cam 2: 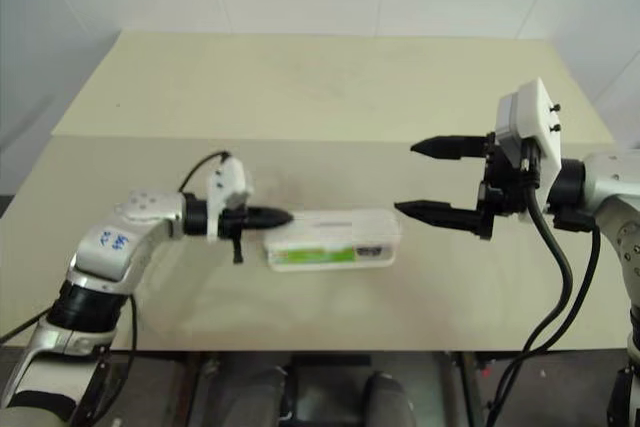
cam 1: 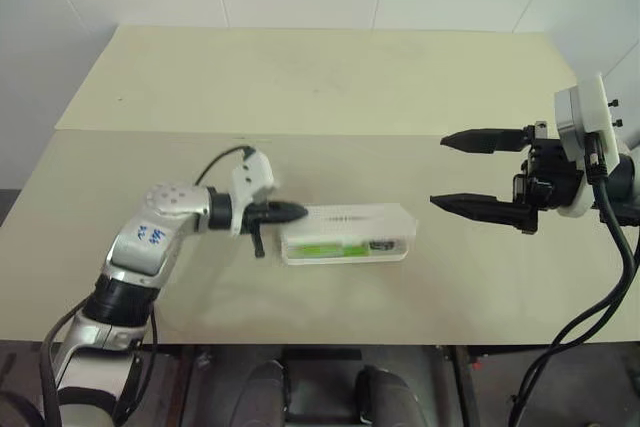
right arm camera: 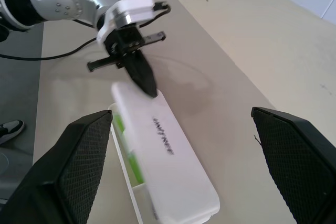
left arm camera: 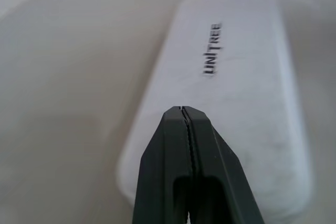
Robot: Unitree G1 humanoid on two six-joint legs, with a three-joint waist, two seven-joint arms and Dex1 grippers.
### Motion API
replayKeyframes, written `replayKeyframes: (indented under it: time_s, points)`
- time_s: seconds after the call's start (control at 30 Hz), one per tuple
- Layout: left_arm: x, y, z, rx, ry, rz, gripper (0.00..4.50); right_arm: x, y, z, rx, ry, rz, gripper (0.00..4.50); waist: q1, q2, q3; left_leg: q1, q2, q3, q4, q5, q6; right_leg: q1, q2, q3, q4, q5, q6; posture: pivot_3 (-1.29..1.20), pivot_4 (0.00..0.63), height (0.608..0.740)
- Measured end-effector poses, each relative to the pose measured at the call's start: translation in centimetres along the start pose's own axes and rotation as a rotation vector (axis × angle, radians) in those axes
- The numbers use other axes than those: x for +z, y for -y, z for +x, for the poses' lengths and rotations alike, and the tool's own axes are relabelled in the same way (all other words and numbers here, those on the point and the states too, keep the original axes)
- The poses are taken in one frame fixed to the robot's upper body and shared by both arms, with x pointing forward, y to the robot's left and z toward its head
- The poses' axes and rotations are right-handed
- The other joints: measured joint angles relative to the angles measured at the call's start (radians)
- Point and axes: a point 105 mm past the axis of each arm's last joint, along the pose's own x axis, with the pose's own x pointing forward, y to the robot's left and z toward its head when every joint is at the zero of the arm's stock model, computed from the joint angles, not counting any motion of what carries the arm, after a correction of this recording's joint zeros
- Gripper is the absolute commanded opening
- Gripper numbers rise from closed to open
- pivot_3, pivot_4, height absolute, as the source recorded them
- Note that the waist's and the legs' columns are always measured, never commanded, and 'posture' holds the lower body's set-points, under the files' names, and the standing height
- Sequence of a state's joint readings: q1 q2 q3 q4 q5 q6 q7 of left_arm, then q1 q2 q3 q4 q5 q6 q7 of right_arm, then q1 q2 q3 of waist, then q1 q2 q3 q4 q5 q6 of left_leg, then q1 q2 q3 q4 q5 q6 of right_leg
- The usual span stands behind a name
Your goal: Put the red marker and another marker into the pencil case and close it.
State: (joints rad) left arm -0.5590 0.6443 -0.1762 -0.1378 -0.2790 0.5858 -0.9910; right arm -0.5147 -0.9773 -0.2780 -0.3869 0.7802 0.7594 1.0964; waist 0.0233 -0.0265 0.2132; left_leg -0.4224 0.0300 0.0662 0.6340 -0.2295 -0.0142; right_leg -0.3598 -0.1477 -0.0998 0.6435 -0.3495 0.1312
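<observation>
The white pencil case (cam 1: 350, 219) lies mid-table with its printed lid (left arm camera: 241, 77) lowered over the tray and a gap left along the front. Through that gap the lime-green highlighter (cam 1: 330, 248) lies inside the tray. The red marker is hidden. My left gripper (cam 1: 297, 212) is shut, empty, and its tip rests at the lid's left end (right arm camera: 149, 87). My right gripper (cam 1: 438, 171) hangs open and empty above the table, off the case's right end.
A small dark object (cam 1: 381, 244) sits in the tray's right end. The beige table (cam 1: 300, 77) stretches bare behind the case, and its front edge (cam 1: 320, 342) runs close below. A black cable (cam 1: 600, 287) hangs from the right arm.
</observation>
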Motion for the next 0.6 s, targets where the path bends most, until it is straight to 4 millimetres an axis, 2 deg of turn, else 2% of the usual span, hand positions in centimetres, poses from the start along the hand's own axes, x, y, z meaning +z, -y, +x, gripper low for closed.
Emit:
replayKeyframes:
  time_s: [0.17, 0.37, 0.47, 0.6]
  points:
    - [-1.0, 1.4, 0.1, 0.002, -0.097, 0.106, 0.02, -0.2, 0.0, 0.0, -0.005, -0.006, 0.002, 4.5, 0.0, 0.001, 0.0, 0.0, 0.0, 0.0, 0.0, 0.0, 0.0, 0.0, 0.0, 0.0, -0.001, 0.0, 0.0, 0.0, 0.15, 0.74]
    - [-1.2, 1.1, 0.9, 0.061, -0.116, 0.181, 0.02, -0.5, 0.0, 0.2, -0.004, -0.018, -0.003, 4.5, 0.003, 0.004, -0.004, 0.002, 0.0, 0.0, 0.001, 0.0, 0.001, 0.002, 0.0, 0.0, -0.004, 0.0, 0.0, 0.0, 0.15, 0.74]
    - [-1.3, 1.0, 1.5, 0.094, -0.076, 0.152, 0.02, -1.1, 0.0, 0.5, 0.002, -0.04, 0.006, 4.5, 0.002, 0.005, -0.01, 0.003, 0.0, 0.0, 0.001, -0.001, 0.001, 0.003, -0.001, 0.0, -0.004, 0.0, 0.0, 0.0, 0.15, 0.74]
    - [-1.3, 1.8, 0.8, 0.056, -0.022, 0.008, 0.02, -2.7, 0.5, 0.4, 0.0, -0.064, 0.063, 4.5, 0.0, 0.005, -0.01, 0.002, 0.0, 0.0, 0.001, -0.001, 0.001, 0.002, -0.001, 0.0, -0.004, 0.0, 0.0, 0.0, 0.15, 0.74]
